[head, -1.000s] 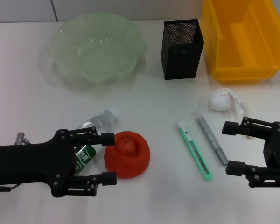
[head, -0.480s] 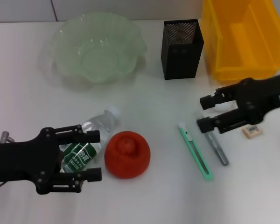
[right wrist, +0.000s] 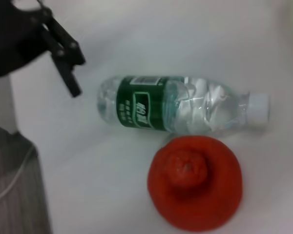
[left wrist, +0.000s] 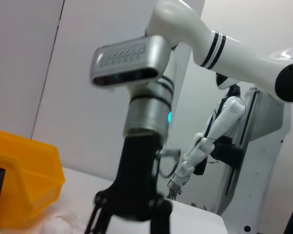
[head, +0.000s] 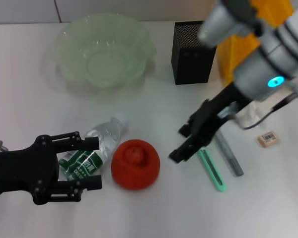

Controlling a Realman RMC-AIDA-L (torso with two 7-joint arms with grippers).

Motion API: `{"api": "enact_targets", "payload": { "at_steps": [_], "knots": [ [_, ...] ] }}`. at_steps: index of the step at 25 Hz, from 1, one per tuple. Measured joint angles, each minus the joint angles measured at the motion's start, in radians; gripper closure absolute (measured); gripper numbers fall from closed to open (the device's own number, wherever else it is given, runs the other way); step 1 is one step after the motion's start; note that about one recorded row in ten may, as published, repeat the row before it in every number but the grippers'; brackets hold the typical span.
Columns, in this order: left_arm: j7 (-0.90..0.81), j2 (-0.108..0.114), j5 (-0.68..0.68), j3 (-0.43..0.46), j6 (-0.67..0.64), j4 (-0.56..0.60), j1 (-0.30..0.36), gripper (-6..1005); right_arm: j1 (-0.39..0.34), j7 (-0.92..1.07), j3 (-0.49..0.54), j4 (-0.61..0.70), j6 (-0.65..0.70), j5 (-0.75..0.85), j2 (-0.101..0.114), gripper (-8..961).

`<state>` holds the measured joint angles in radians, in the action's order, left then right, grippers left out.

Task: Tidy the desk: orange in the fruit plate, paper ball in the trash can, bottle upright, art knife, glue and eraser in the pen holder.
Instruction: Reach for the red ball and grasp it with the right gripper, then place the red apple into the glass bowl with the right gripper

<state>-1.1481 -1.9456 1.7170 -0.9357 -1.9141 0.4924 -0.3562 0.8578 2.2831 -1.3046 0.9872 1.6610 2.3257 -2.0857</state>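
The orange (head: 135, 164) sits on the white desk; it also shows in the right wrist view (right wrist: 195, 183). The clear bottle (head: 100, 145) lies on its side just left of it, seen too in the right wrist view (right wrist: 176, 109). My left gripper (head: 92, 163) is open above the bottle's lower end. My right gripper (head: 181, 143) is open and empty above the desk, between the orange and the green art knife (head: 212, 172). The grey glue stick (head: 229, 154) lies beside the knife. The eraser (head: 267, 138) lies at the right. The paper ball (head: 249, 117) is mostly hidden behind my right arm.
The pale green fruit plate (head: 69, 37) stands at the back left. The black mesh pen holder (head: 191, 52) stands at the back middle. The yellow bin (head: 227, 54) to the right of it is partly covered by my right arm and also shows in the left wrist view (left wrist: 24, 187).
My right arm has swung from the right side to the left, over the knife and glue, toward the orange. My left gripper has drawn back a little along the bottle.
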Motion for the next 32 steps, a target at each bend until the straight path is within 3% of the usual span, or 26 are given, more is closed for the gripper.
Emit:
{"api": "enact_targets", "payload": {
  "at_steps": [11,15,17,27,30,32],
  "knots": [
    [-0.004,-0.004,0.013,0.000,0.034,0.000,-0.007,211,0.113,0.013,-0.352,-0.292,-0.382,-0.216,-0.006,245],
    [-0.004,-0.006,0.016,0.000,0.041,-0.001,-0.010,211,0.120,0.011,-0.432,-0.309,-0.435,-0.278,-0.006,265],
    [-0.005,-0.007,0.018,0.000,0.042,0.000,-0.010,212,0.116,0.010,-0.438,-0.299,-0.434,-0.285,-0.006,275],
    [-0.005,-0.009,0.020,0.000,0.048,-0.003,-0.012,213,0.110,0.016,-0.413,-0.274,-0.351,-0.275,0.002,689],
    [-0.005,-0.009,0.022,-0.001,0.048,-0.003,-0.010,213,0.100,0.021,-0.309,-0.206,-0.251,-0.210,0.006,755],
    [-0.005,-0.009,0.023,-0.001,0.048,-0.002,-0.006,213,0.082,0.048,-0.158,-0.081,-0.152,-0.086,0.007,781]
  ]
}}
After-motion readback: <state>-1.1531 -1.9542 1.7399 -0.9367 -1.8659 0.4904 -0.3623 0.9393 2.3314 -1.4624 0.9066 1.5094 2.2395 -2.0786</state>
